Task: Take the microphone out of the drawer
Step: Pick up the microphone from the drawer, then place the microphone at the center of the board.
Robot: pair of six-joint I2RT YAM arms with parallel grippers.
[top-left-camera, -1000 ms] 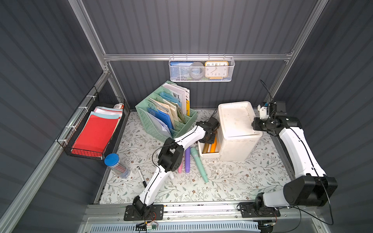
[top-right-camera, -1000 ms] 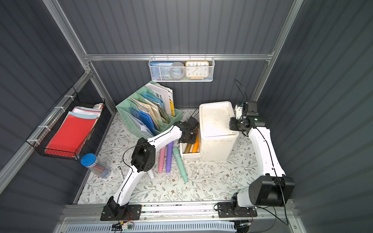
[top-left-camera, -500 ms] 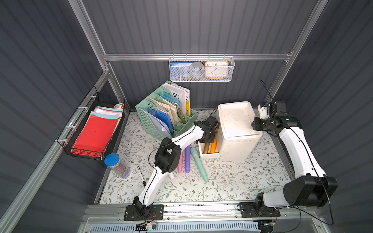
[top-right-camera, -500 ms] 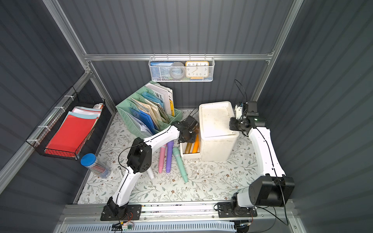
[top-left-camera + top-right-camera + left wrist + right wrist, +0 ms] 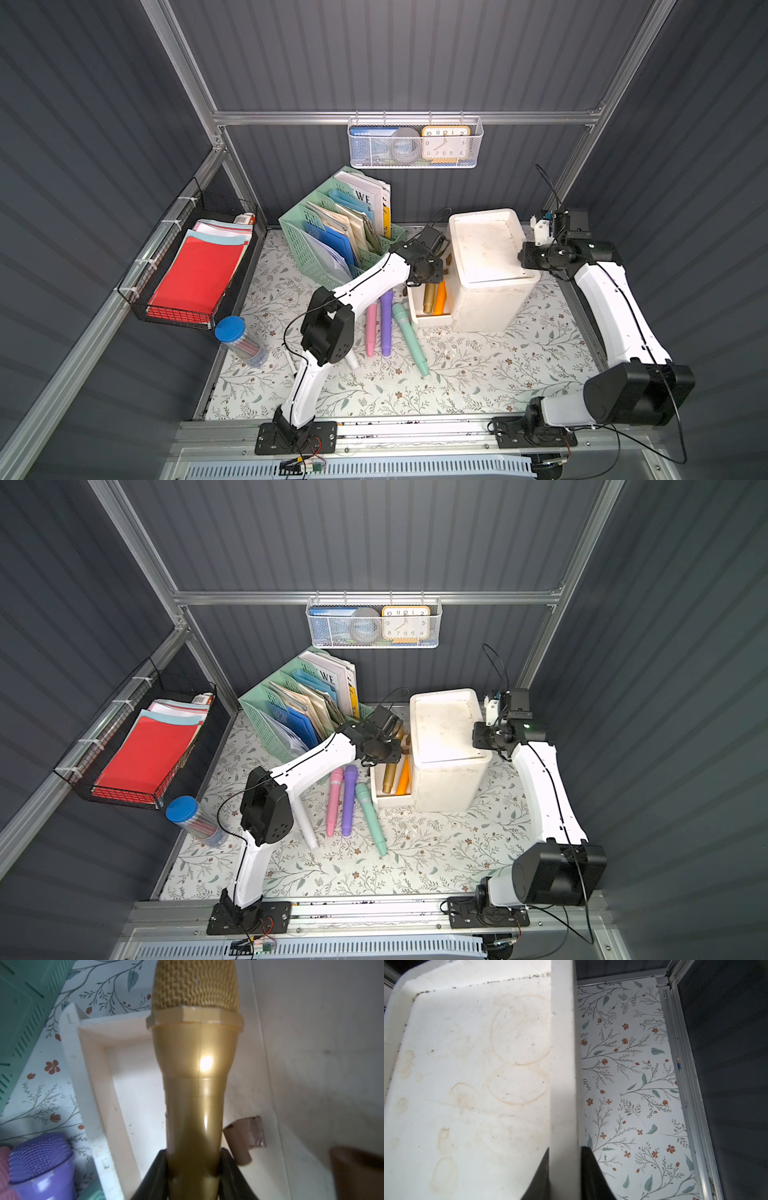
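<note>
A gold microphone is held lengthwise above the open white drawer, with an orange one in it. My left gripper is shut on the gold microphone's handle, a black finger on each side; in both top views it hangs over the drawer's back half. The gold handle sticks out toward the drawer front. My right gripper is shut on the raised rim of the white cabinet, at its right edge.
Pink, purple and mint microphones lie on the flowered mat left of the drawer. A green file rack stands close behind my left arm. A blue-lidded jar lies at the mat's left edge.
My left arm's elbow has swung slightly left while the gripper stays shut on the gold microphone over the drawer. The right arm has not moved.
</note>
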